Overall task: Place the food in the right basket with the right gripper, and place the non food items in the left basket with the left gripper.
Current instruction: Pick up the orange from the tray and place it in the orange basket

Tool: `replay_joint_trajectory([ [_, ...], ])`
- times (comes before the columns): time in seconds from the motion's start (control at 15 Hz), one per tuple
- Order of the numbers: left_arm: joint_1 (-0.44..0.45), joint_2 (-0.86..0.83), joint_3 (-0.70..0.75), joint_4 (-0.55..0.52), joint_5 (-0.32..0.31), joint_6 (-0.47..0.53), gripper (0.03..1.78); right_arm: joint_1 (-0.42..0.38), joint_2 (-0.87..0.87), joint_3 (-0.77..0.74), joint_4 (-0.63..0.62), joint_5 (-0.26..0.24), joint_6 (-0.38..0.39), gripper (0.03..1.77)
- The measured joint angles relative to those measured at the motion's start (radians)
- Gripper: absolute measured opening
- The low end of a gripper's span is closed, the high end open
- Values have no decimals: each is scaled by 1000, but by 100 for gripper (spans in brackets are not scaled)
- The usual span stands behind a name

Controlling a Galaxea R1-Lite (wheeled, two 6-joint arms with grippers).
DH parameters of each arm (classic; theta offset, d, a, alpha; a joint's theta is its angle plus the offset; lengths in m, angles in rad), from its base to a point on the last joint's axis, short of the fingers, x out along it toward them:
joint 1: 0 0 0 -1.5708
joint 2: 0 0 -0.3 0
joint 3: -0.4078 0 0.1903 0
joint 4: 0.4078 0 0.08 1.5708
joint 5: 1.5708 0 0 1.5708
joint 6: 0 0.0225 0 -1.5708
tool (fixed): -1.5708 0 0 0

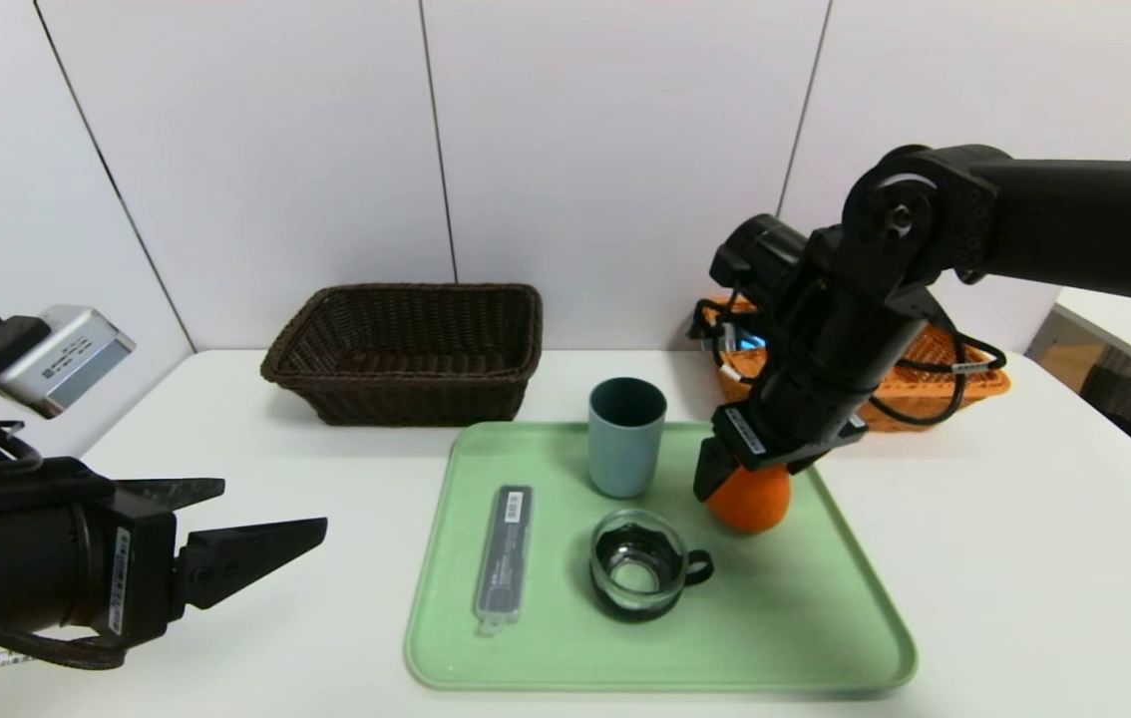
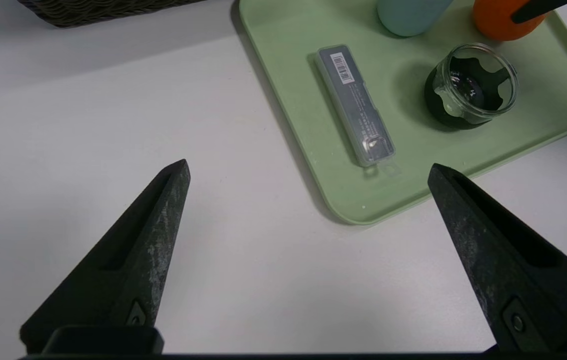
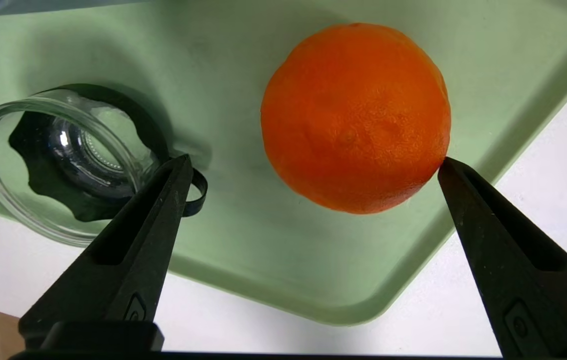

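An orange (image 3: 356, 117) sits at the tray's (image 1: 805, 638) far right side, the right pincer (image 3: 313, 165) poised over it, spread wide and gripping nothing. The tumbler (image 1: 626, 436), glass cup (image 1: 637, 563) and slim case (image 1: 505, 558) share the tray. The left pincer (image 2: 308, 172), wide open and empty, hangs over the counter's (image 1: 1024, 558) near left corner.

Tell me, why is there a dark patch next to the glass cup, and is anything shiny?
Left wrist view: the glass cup throws a soft shadow across the green tray, and the grey case shows a small bright glint. Right wrist view: the orange shades the tray beside it, and the cup's rim gleams.
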Motion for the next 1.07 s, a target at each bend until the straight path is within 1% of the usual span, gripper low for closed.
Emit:
replay_joint_trajectory([
  [0.53, 0, -24, 5, 2, 0, 0, 169, -19, 39, 1, 2, -2, -13, 170],
  [0.8, 0, -37, 6, 14, 11, 1, 169, -22, 59, 1, 0, -2, -14, 170],
  [1.07, 0, -40, 5, 15, 11, 3, 169, -24, 81, 1, -21, -3, -18, 170],
])
